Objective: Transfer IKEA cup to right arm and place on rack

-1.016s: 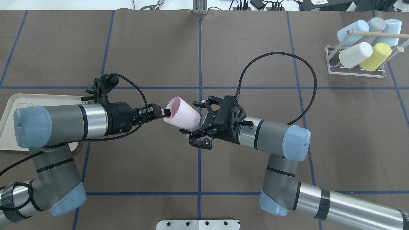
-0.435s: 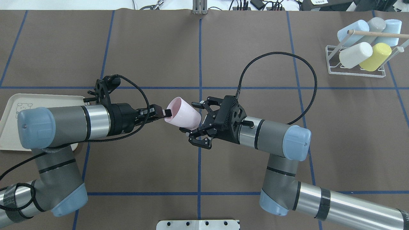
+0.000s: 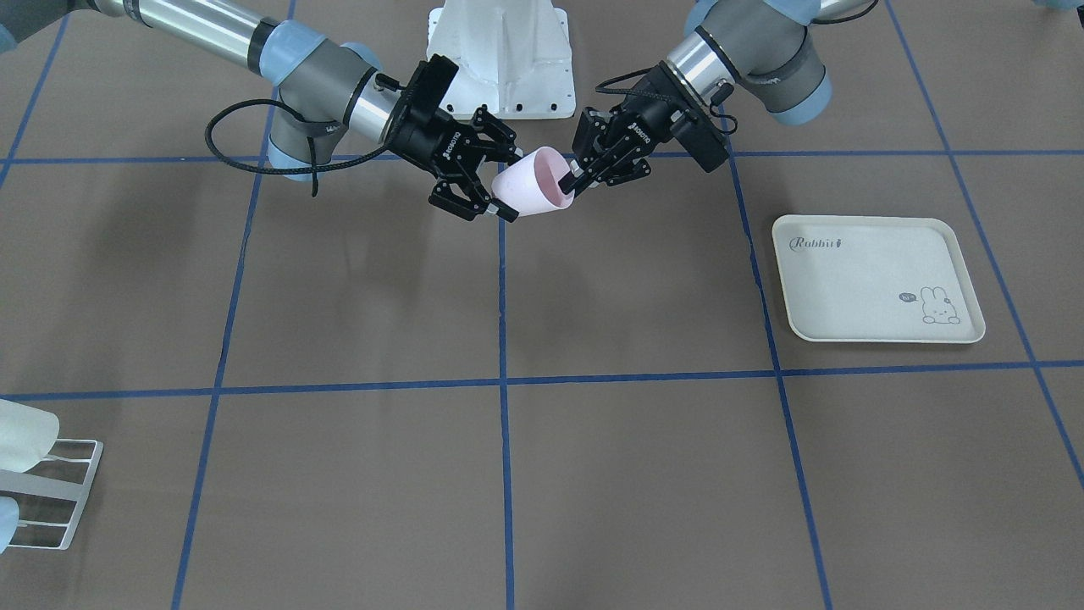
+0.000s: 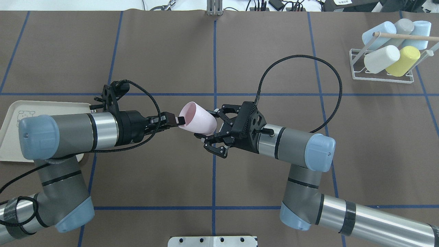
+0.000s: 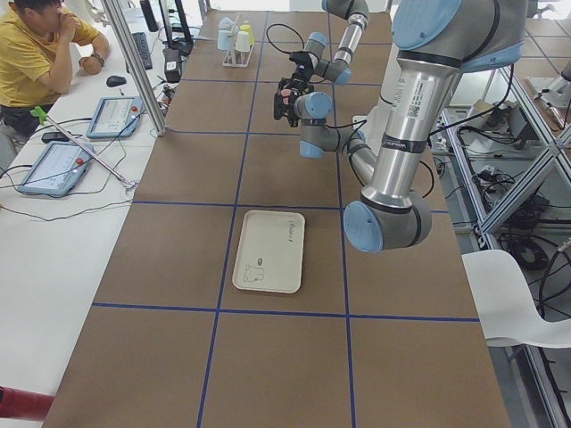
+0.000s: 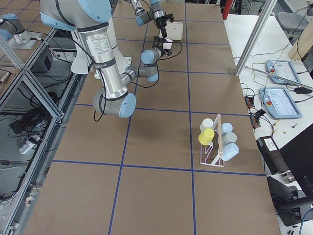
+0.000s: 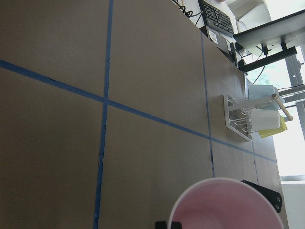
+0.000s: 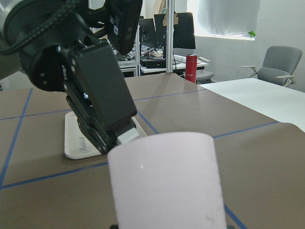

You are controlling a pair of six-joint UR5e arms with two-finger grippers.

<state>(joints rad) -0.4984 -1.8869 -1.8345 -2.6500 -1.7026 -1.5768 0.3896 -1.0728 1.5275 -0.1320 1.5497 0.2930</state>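
While the pink cup [image 4: 198,118] is pinched at its rim by the left gripper [image 4: 178,120], its base is flanked by the spread fingers of the right gripper [image 4: 212,132], not clamped; the cup is held well apart from the rack [image 4: 380,78] (white wire).

In the overhead view the cup [image 4: 198,118] is found at mid-frame, held above the tabletop [image 4: 219,51]. The left hand [image 4: 179,120] is set at its rim on the frame's left side, and the right hand [image 4: 211,129] is spread about its base on the frame's right side. The rack [image 4: 380,78] is placed in the upper right corner, with other cups [image 4: 381,59] leaned in it. The tray [image 4: 8,137] is laid at the left edge, partly covered by the left arm [image 4: 61,132]. In the front-facing view the tray is seen right of centre, the rack at the lower left edge.
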